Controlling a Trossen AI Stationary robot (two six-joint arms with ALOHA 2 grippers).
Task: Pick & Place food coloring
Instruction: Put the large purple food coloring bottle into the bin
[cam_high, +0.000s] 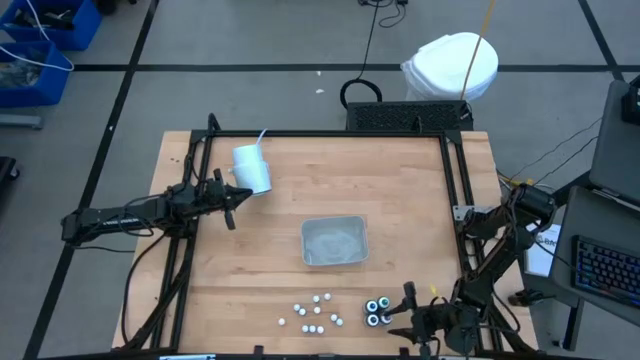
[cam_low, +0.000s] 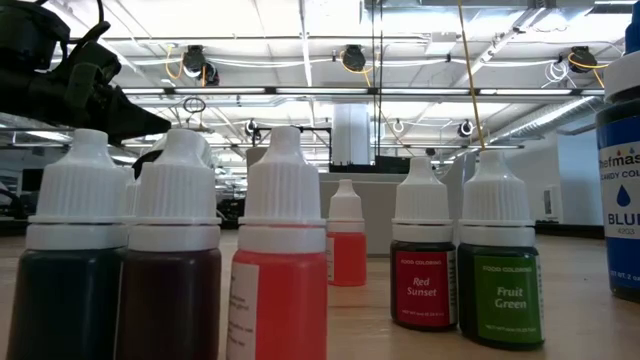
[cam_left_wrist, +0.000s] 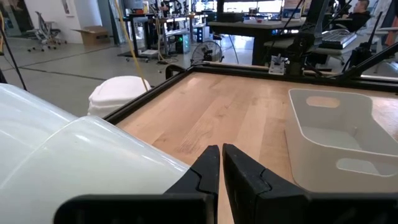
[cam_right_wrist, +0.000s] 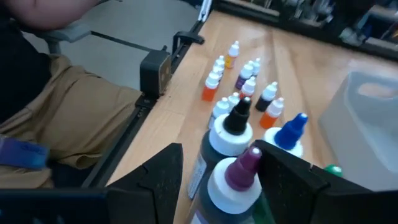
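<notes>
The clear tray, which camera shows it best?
The high view: the clear tray sits whole and unobstructed mid-table. The left wrist view shows only its near corner and inside wall, the right wrist view just a blurred edge, and the low view just its side wall behind the small bottles.

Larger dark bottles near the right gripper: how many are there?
4, packed in a square just ahead of the open right gripper: black-tipped bottle, purple-tipped bottle, blue-tipped bottle, green-tipped bottle. None appears hidden.
</notes>
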